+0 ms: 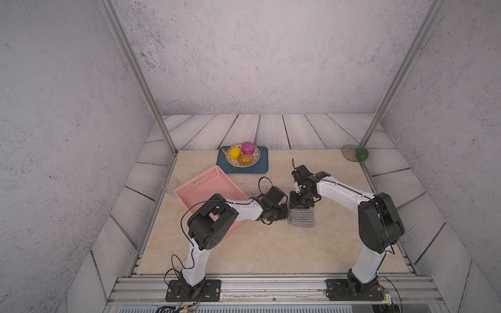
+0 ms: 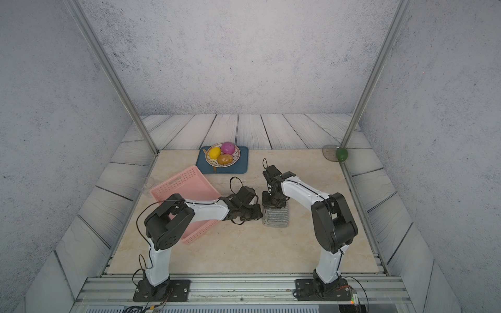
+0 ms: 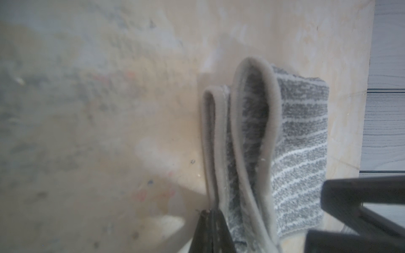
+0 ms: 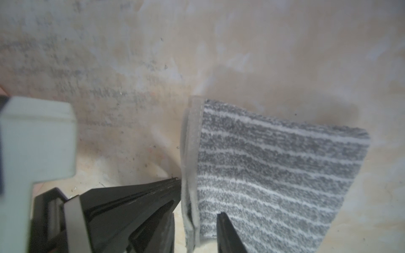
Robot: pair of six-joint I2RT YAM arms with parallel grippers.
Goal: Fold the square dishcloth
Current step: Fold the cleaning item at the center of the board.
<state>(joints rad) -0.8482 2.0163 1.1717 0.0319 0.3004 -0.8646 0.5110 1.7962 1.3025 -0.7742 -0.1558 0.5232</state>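
Item: square dishcloth (image 1: 301, 219), grey with white stripes, folded in layers, mid-worktop (image 1: 257, 244), away from every edge.
Item: left gripper (image 1: 284, 214), jaws pressed together, tip at the cloth's hemmed side.
Item: right gripper (image 1: 299, 205), over the cloth's rear part, one finger (image 4: 228, 232) across the stripes; it is partly open, not pinching.

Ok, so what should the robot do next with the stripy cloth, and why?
Probably lower the right claw to the dishcloth's hemmed side and close it there. The cloth lies folded in layers on the table, and the shut left claw sits at its side edge.
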